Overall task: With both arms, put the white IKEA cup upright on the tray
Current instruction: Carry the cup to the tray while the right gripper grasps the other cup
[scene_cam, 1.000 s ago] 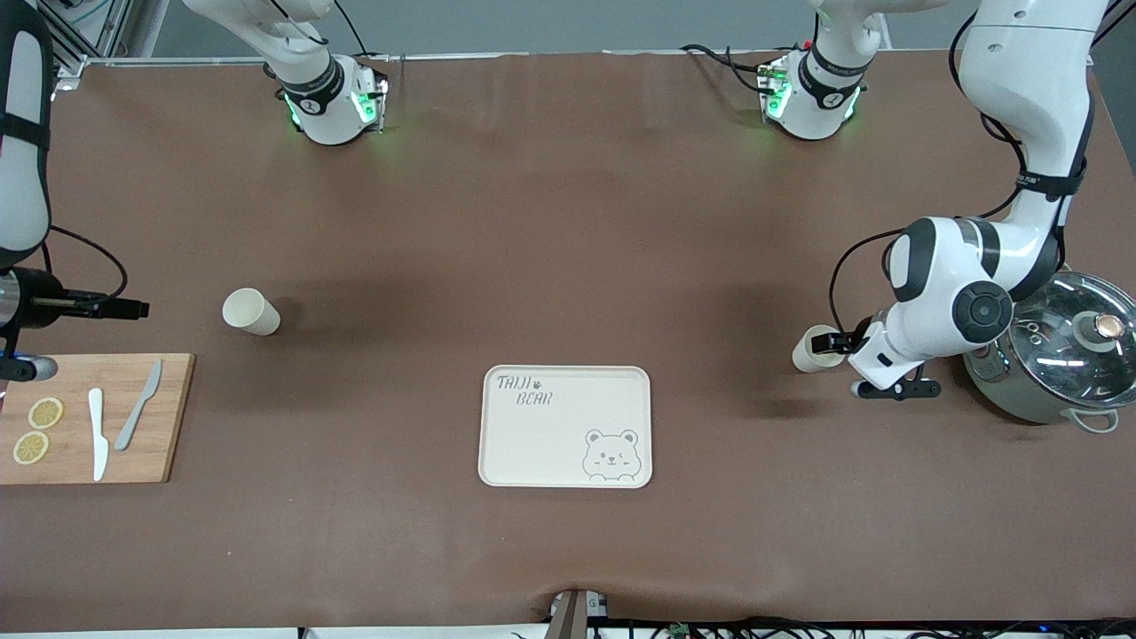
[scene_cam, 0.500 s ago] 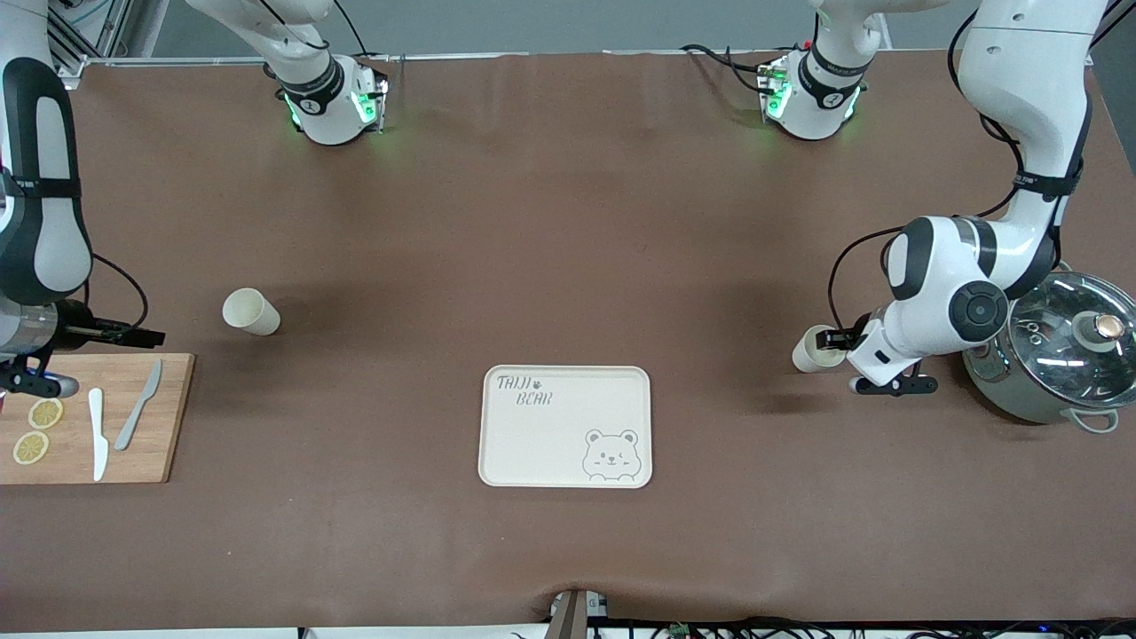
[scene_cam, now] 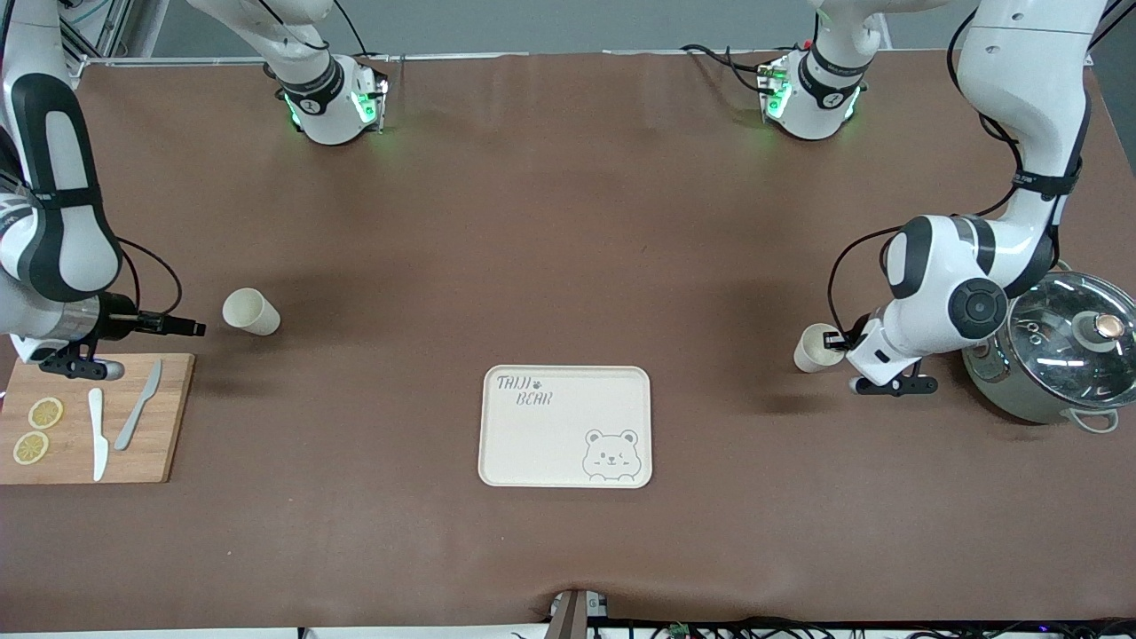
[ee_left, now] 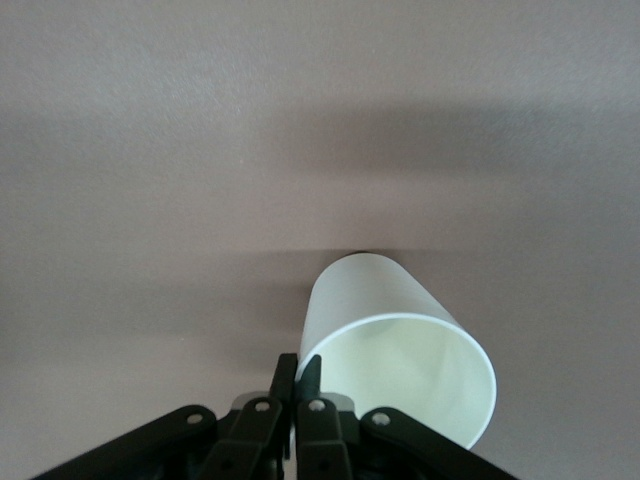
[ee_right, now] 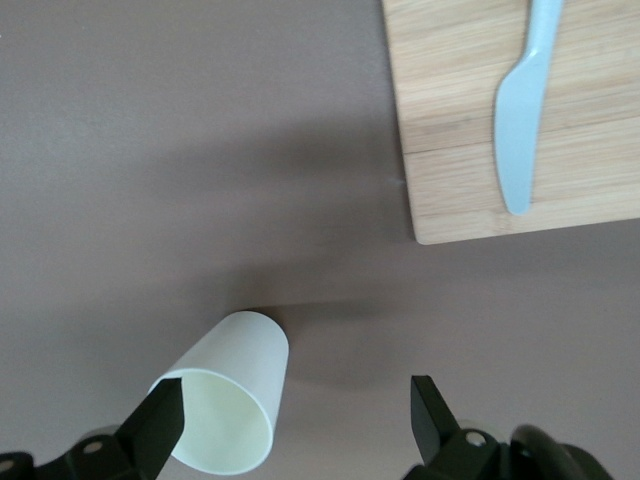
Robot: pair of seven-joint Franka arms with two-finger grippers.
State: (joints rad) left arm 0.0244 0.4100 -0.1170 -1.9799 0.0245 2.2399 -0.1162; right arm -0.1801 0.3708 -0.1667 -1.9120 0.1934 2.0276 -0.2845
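Two white cups lie on their sides on the brown table. One cup (scene_cam: 251,311) lies toward the right arm's end. My right gripper (scene_cam: 191,328) is open and still well above the table, short of it; in the right wrist view the cup (ee_right: 235,395) lies by one fingertip (ee_right: 160,425) of the wide-open gripper (ee_right: 297,412). The other cup (scene_cam: 813,348) lies toward the left arm's end. My left gripper (scene_cam: 834,340) is shut on its rim, one finger inside and one outside, as the left wrist view shows for gripper (ee_left: 298,372) and cup (ee_left: 390,340). The cream bear tray (scene_cam: 532,444) holds nothing.
A wooden cutting board (scene_cam: 169,417) with two knives and lemon slices lies nearer the camera than the right gripper; the board (ee_right: 450,150) and a knife (ee_right: 520,110) show in the right wrist view. A steel pot with a glass lid (scene_cam: 1065,355) stands beside the left arm.
My right arm has swung in from the table's end toward its cup, and the gripper is now above and short of it, on its way down. The left gripper stays at its cup's rim.
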